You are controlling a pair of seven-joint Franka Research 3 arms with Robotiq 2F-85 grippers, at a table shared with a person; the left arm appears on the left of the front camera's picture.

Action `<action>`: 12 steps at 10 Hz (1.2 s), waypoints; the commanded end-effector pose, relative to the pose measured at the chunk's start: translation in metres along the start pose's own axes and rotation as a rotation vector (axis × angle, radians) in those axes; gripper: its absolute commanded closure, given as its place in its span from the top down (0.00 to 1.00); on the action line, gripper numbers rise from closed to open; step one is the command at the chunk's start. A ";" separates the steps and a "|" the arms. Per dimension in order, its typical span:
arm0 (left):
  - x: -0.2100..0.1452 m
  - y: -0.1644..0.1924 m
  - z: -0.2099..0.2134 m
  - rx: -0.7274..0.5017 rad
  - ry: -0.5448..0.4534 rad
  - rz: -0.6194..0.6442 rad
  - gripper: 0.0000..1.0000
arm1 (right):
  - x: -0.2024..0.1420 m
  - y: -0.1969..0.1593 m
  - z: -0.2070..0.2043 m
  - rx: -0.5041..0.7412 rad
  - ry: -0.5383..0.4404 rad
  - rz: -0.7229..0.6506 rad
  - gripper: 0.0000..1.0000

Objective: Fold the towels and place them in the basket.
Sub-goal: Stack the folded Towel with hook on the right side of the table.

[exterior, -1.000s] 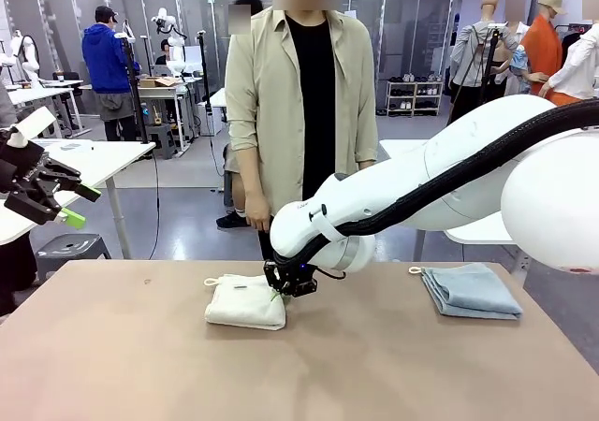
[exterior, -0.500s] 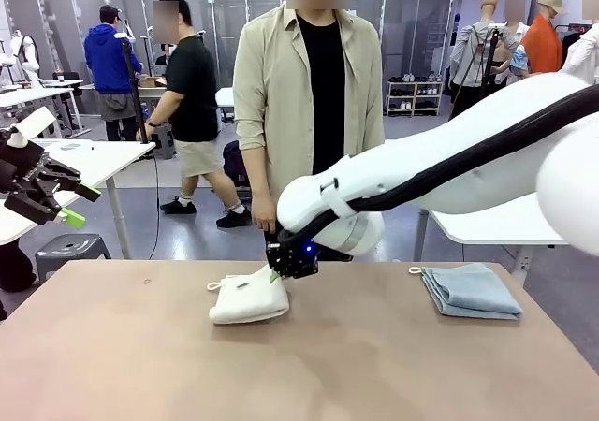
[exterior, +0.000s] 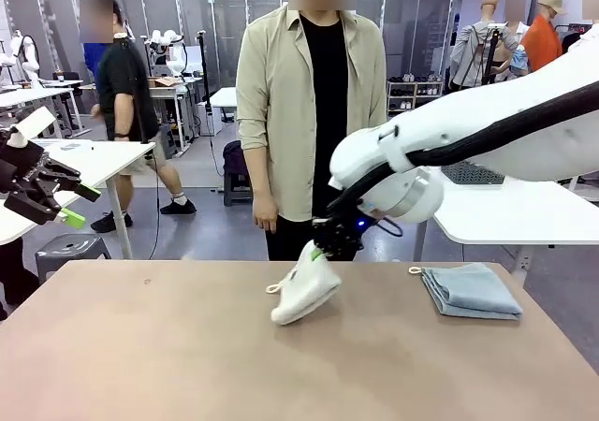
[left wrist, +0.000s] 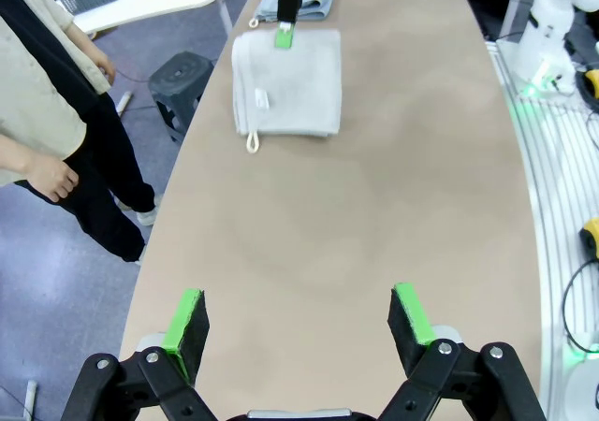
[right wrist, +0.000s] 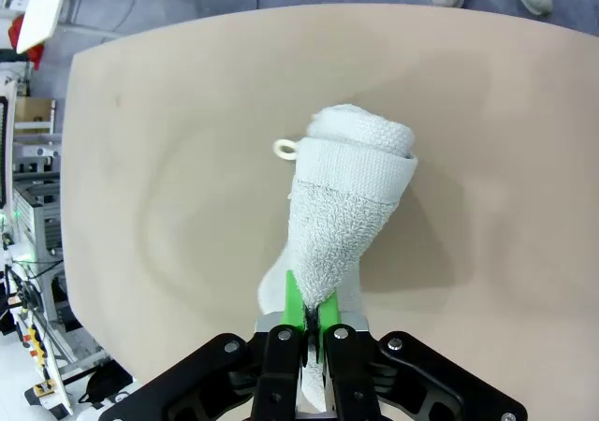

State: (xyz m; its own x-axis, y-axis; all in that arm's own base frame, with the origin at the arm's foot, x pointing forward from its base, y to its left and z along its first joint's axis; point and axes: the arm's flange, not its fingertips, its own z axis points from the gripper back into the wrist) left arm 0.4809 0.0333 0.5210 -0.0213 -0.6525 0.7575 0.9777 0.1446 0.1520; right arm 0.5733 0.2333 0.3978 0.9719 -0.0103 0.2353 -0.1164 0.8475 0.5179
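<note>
My right gripper (exterior: 329,246) was clamped on one edge of the folded cream towel (exterior: 306,288), which hung tilted with its lower end at the table (exterior: 140,346). The folded blue-grey towel (exterior: 470,290) lay well apart near the right edge. My left gripper (left wrist: 298,323) was spread wide, holding nothing.

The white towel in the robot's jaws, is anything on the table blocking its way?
Nothing visible blocks it. The right gripper holds the white towel over bare table; the blue towel lies off to the right.
</note>
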 end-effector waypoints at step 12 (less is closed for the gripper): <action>0.001 -0.001 0.001 -0.004 -0.004 -0.008 0.98 | 0.023 -0.144 0.168 -0.100 -0.001 0.131 0.06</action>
State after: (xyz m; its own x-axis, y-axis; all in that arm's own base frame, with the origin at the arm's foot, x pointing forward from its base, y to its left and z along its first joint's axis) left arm 0.4810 0.0332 0.5210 -0.0213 -0.6528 0.7572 0.9777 0.1445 0.1521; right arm 0.5680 0.0285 0.4644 0.9531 0.0641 0.2958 -0.1844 0.8981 0.3994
